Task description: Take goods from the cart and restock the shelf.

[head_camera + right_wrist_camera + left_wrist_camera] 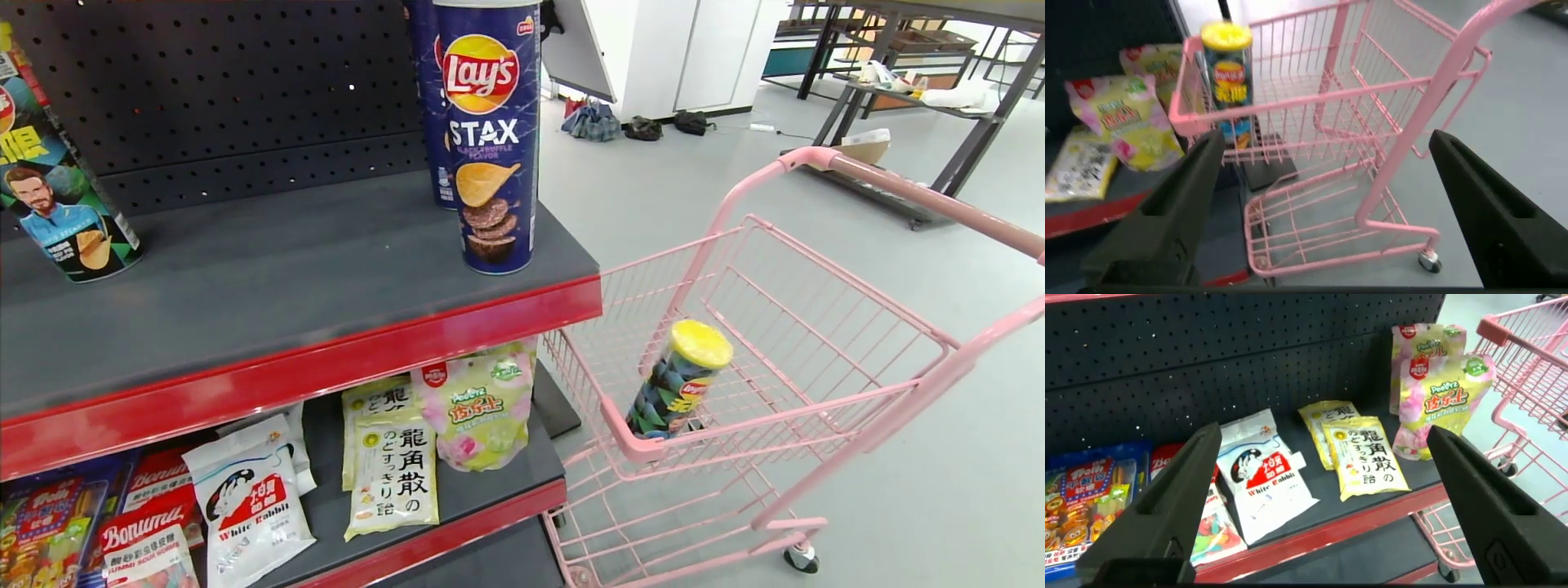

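Grey floor (939,490) stretches off on the right, with worktables far at the back. From the head view, the shelf (245,269) sits on the left, a dark top board with a red front lip and a pegboard (204,82) behind it. A blue can (490,139) stands upright near the board's right end, close to the lip, with a second can right behind it. A green can (57,204) is way over at the left end. Beside the shelf is the pink cart (898,192), and in its basket, in the corner nearest the shelf, is the yellow-lid can (678,380), on end and not yet restocked. Down on the lower shelf (490,490) lie a white bag (249,502), a yellow pouch (392,474) and a pink pouch (482,416) side by side.

Over to the left wrist view: the left gripper (1324,431) hangs in front of the lower shelf, its jaws wide apart and holding nothing. Between them we see the white bag and yellow pouch lying flat, the pink pouch propped against the pegboard, and the cart off at the edge.

Now the right wrist view: the right gripper (1324,137) hovers in front of the cart, its jaws wide apart too, gripping nothing. The yellow-lid can shows in the basket's near left corner, well apart from the jaws, with the pink pouch just beyond the wire.
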Tool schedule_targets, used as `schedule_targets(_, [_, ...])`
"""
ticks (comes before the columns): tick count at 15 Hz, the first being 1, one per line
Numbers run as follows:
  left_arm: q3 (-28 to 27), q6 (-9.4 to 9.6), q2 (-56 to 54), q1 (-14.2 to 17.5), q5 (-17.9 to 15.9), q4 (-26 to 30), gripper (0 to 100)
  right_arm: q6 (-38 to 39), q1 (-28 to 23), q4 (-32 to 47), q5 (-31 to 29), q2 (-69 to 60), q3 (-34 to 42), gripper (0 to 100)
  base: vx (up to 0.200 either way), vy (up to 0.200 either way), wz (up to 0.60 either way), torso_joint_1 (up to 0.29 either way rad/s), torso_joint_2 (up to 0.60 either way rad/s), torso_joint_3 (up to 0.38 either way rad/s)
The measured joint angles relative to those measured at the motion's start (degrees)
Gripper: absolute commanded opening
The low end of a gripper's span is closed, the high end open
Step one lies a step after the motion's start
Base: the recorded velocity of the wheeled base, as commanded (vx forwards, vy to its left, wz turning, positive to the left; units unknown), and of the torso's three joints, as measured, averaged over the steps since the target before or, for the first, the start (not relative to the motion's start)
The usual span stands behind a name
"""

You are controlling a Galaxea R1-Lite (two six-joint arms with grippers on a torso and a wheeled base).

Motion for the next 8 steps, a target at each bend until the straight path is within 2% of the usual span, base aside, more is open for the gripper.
schedule_targets(2, [0.0,0.05,0.0,0.0,0.0,0.0,100,2.9,0.7,-0.2,0.9,5.3,-6.6,100,0.000,0.000,0.00,0.000,0.00,0.000])
schedule_targets(4, [0.0,0.02,0.0,0.0,0.0,0.0,100,3.7,2.1,-2.6,2.0,16.4,-13.3,100,0.000,0.000,0.00,0.000,0.00,0.000])
schedule_targets(5, [0.0,0.02,0.0,0.0,0.0,0.0,100,4.0,3.0,-5.4,2.5,23.5,-15.6,100,0.000,0.000,0.00,0.000,0.00,0.000])
schedule_targets(8, [0.0,0.02,0.0,0.0,0.0,0.0,100,5.2,6.1,-21.4,3.8,47.0,-18.3,100,0.000,0.000,0.00,0.000,0.00,0.000])
